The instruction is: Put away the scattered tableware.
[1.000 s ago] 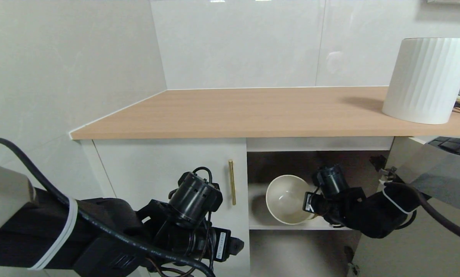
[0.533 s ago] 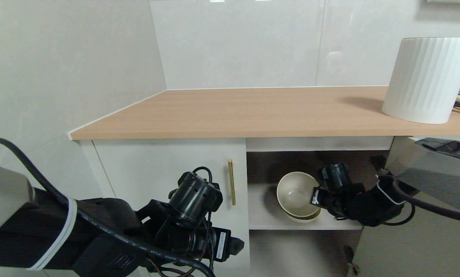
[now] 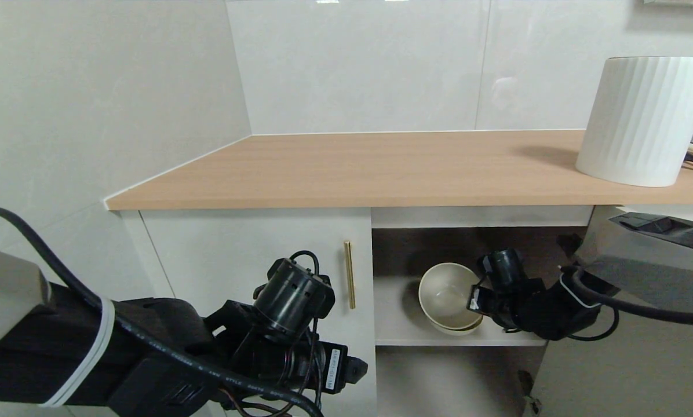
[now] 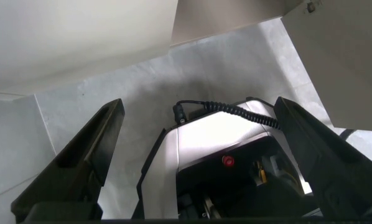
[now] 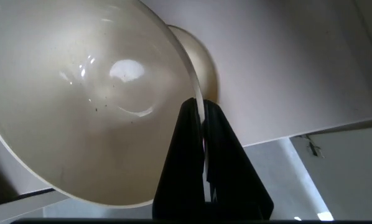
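Bowl lowered onto its twin inside the cupboard

Over the last second the right gripper (image 3: 473,301) has carried the cream bowl (image 3: 446,295) from the front of the opening deeper in and down. The bowl now sits tilted, mouth facing out, on a second bowl (image 3: 461,330) that rests on the shelf (image 3: 398,331). Stacking looks nearly done, and what remains is probably levelling it and letting go. The right arm reaches into the open cupboard from the right, its jaws pinching the bowl's rim between them, one finger inside and one outside. The left arm hangs low in front of the closed door (image 3: 248,249), beside the brass handle (image 3: 349,275). The left gripper (image 4: 198,162) has its jaws spread wide with nothing between them.
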You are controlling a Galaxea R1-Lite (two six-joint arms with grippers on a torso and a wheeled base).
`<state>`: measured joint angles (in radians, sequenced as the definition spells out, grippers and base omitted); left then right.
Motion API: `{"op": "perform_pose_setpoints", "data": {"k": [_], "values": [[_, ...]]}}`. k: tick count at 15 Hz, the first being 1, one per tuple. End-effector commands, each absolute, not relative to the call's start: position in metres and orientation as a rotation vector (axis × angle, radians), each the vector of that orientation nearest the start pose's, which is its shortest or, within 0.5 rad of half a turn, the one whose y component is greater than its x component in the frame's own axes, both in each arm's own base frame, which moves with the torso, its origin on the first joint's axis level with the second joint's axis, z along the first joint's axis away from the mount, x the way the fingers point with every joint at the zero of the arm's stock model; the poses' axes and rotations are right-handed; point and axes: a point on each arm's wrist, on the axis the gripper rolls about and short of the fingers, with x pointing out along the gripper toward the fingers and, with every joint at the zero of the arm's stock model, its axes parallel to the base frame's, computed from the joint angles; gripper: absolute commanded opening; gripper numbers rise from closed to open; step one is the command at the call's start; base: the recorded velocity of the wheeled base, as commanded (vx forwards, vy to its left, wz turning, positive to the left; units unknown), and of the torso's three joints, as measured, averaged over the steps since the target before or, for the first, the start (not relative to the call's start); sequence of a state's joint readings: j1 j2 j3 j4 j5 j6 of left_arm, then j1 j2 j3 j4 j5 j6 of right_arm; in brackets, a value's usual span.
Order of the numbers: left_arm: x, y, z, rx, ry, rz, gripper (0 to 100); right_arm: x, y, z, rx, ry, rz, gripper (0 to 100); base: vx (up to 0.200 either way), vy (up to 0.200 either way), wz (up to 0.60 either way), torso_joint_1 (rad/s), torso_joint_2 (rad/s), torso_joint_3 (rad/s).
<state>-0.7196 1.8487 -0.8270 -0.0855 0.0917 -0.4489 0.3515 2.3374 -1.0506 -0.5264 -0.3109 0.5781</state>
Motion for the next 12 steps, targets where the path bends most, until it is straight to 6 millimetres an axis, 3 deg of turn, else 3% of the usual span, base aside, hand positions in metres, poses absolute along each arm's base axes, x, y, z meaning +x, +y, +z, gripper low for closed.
{"op": "perform_pose_setpoints", "data": {"k": [1,7,8,12], "values": [[0.226,-0.1953,0.096,-0.032,0.975,-0.368,100,0.3819,0.132,-0.0039,0.304,0.707,-0.172,0,0.0,0.0,0.0,0.0,0.0,0.0],[0.226,-0.1953,0.096,-0.032,0.975,-0.368,100,0.3822,0.1321,-0.0037,0.304,0.705,-0.172,0,0.0,0.0,0.0,0.0,0.0,0.0],[0.226,-0.1953,0.0966,-0.033,0.973,-0.369,100,0.3819,0.132,-0.0039,0.302,0.707,-0.172,100,0.0,0.0,0.0,0.0,0.0,0.0],[0.226,-0.1953,0.096,-0.032,0.975,-0.368,100,0.3814,0.1324,-0.003,0.304,0.706,-0.17,100,0.0,0.0,0.0,0.0,0.0,0.0]]}}
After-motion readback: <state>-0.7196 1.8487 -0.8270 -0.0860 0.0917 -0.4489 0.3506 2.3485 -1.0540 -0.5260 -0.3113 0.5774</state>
